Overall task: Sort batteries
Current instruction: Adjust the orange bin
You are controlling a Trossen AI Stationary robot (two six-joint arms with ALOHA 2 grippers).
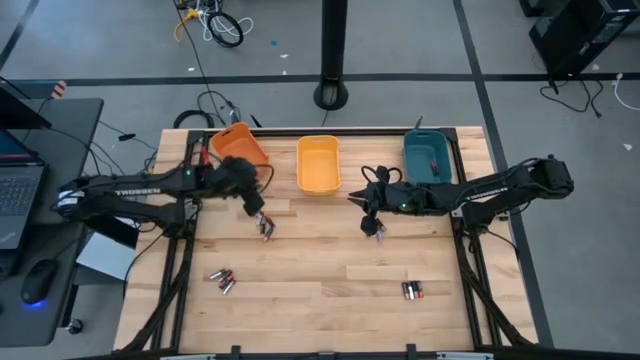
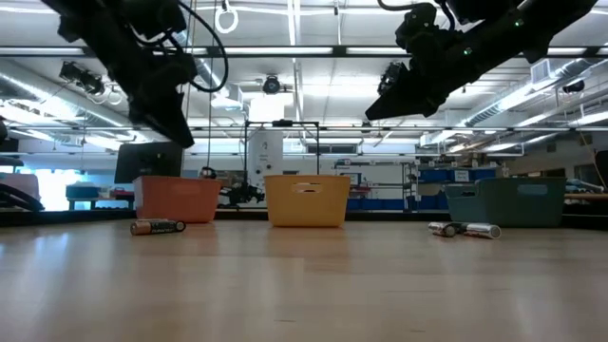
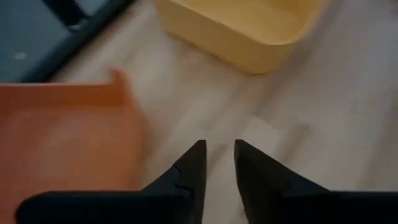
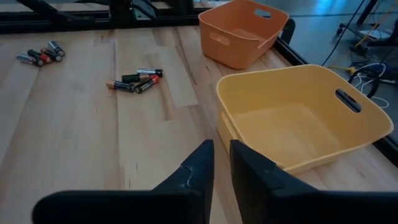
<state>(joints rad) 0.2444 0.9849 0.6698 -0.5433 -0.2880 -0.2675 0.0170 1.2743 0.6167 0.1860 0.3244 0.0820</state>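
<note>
Both claws hang above the bench (image 1: 320, 300). From high up, the left claw (image 1: 255, 183) is just in front of the orange bin (image 1: 240, 145), and the right claw (image 1: 376, 228) is between the yellow bin (image 1: 318, 163) and the teal bin (image 1: 428, 157). Batteries (image 1: 222, 280) lie in two small piles near the front, well apart. From low down, batteries sit on the wood on both sides, with the arms up high. In the left wrist view, the left claw's fingers (image 3: 193, 168) are a little apart and hold nothing. In the right wrist view, the right claw's fingers (image 4: 196, 168) are also a little apart and hold nothing, beside the yellow bin.
</note>
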